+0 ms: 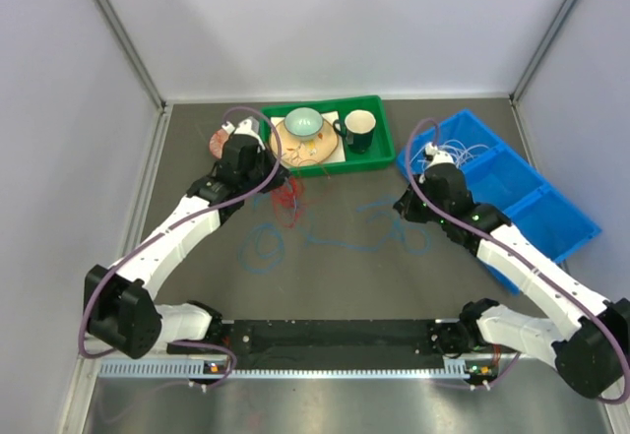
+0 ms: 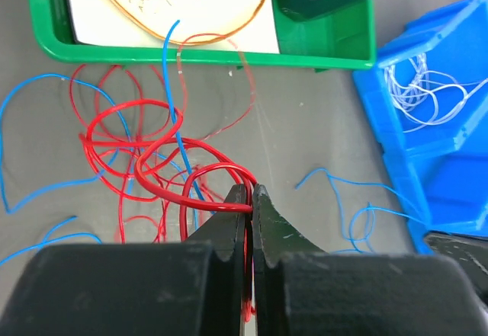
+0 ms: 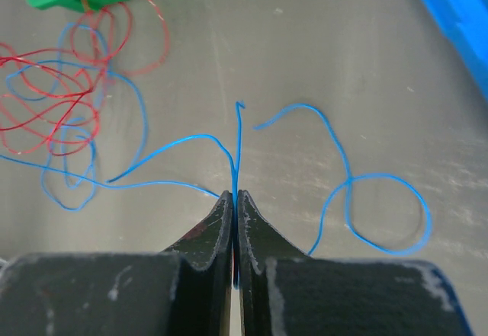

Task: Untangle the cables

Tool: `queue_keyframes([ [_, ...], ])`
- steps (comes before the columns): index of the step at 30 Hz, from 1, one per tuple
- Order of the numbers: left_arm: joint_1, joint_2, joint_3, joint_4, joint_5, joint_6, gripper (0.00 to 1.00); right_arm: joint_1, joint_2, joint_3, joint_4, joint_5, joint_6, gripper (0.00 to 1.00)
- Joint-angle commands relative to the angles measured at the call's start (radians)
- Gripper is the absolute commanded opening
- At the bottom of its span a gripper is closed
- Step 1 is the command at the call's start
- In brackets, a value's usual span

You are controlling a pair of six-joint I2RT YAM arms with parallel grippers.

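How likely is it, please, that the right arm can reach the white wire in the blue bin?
Probably, for reach: the open bin holding the white wire sits beside it; but the right pincer is shut on the blue wire.

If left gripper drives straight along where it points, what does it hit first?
Probably loops of the red cable, right ahead of the left gripper, which is shut on that cable; a blue cable crosses them. Behind them: the green tray wall. Height is hard to judge.

Tangled red cable (image 1: 287,198) beside green tray (image 1: 354,167), blue cable (image 1: 345,245) mid-table.
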Motion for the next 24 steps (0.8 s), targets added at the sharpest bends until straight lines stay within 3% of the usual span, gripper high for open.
queue_keyframes([
  [1,0.006,-0.035,-0.001,0.05,0.037,-0.026,0.0,0.074,0.048,-0.004,0.161,-0.038,-0.006,0.0],
  [7,0.011,-0.041,-0.038,0.052,0.018,-0.034,0.0,0.211,0.24,-0.009,0.214,-0.007,-0.076,0.0],
  [12,0.014,-0.032,-0.059,0.034,-0.039,-0.007,0.0,0.254,0.372,0.035,0.212,-0.05,-0.133,0.0],
  [17,0.02,-0.038,-0.088,0.041,-0.041,-0.014,0.0,0.282,0.427,0.045,0.203,0.039,-0.121,0.01],
  [21,0.02,-0.026,-0.09,0.043,-0.036,-0.011,0.0,0.285,0.472,0.055,0.183,0.016,-0.121,0.26],
  [22,0.021,-0.024,-0.088,0.041,-0.038,-0.008,0.0,0.286,0.477,0.062,0.176,0.01,-0.124,0.41],
  [24,0.02,-0.018,-0.088,0.043,-0.032,-0.007,0.0,0.305,0.48,0.065,0.171,0.026,-0.127,0.47],
])
